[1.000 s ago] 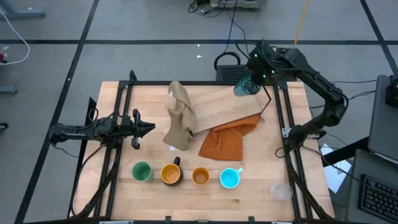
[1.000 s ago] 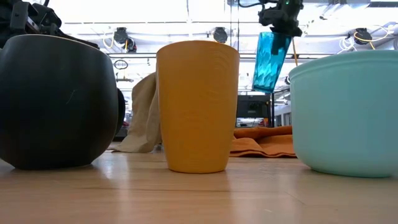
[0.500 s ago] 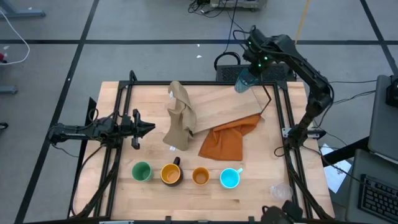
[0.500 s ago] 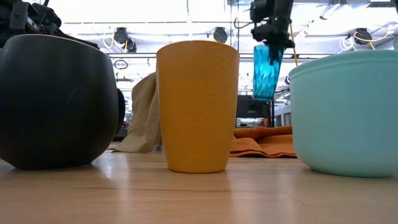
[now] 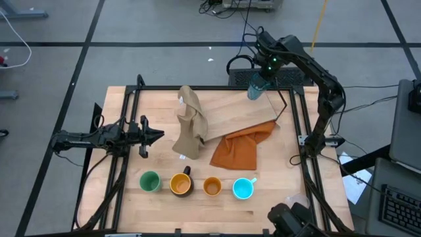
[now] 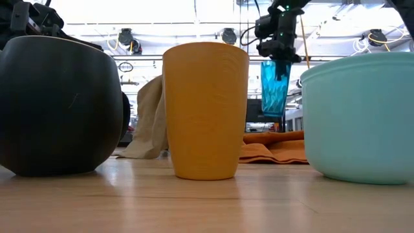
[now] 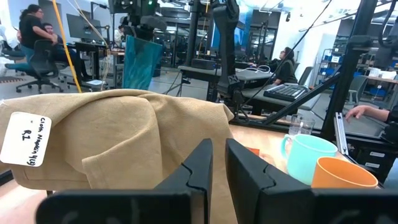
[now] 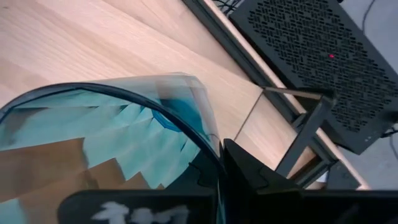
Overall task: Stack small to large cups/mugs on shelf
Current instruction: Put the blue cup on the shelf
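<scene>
**Tumbler carried over the shelf's far right corner**

While the left pincer point(image 5: 158, 136) waits at the surface's left with its fingers nearly together and empty, four cups sit untouched in the near row. Rightward, the right pincer point(image 5: 263, 74), clamped on the rim of the tall teal ribbed tumbler point(image 5: 256, 88), has swung leftward and now hangs upright above the far right of the light wooden shelf panel point(image 5: 237, 112). Setting down looks likely next.
</scene>
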You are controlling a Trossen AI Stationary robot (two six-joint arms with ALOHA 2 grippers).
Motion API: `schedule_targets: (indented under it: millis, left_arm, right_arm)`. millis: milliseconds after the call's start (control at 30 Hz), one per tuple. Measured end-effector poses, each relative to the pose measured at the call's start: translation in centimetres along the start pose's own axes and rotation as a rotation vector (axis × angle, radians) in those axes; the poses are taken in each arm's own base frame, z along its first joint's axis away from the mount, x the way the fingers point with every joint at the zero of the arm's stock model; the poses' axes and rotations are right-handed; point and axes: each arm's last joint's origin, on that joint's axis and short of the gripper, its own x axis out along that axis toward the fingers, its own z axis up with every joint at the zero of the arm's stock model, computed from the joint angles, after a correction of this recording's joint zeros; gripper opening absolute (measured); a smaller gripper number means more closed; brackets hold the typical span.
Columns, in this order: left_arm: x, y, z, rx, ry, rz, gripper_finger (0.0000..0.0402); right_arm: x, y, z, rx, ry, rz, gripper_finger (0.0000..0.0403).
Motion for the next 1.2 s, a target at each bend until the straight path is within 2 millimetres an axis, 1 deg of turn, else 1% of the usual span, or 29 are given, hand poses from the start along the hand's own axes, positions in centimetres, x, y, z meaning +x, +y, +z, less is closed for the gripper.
schedule_targets:
  millis: [267, 367, 567, 700, 967, 1200]
  left_arm:
    - [0.0, 0.0, 0.0, 0.000, 0.000, 0.000, 0.0047]
    - [0.0, 0.0, 0.0, -0.001, 0.000, 0.000, 0.0047]
    - [0.0, 0.0, 0.0, -0.003, 0.003, 0.000, 0.0047]
    - [0.0, 0.0, 0.0, -0.002, 0.004, 0.001, 0.0047]
    - [0.0, 0.0, -0.1, -0.002, 0.009, 0.001, 0.0047]
    - [0.0, 0.0, -0.2, 0.000, 0.016, 0.002, 0.0047]
  right_arm:
    - [1.5, -0.4, 1.0, -0.018, 0.004, 0.003, 0.0000]
    - [2.1, -0.6, 1.4, -0.013, 0.001, 0.034, 0.0000]
    - [3.3, -0.9, 1.8, -0.012, 0.038, 0.046, 0.0000]
    - [3.4, -1.2, 1.7, -0.011, 0.049, 0.048, 0.0000]
    - [3.5, -2.5, 1.4, 0.019, 0.062, 0.042, 0.0000]
    - [3.9, -2.5, 1.4, 0.016, 0.087, 0.049, 0.0000]
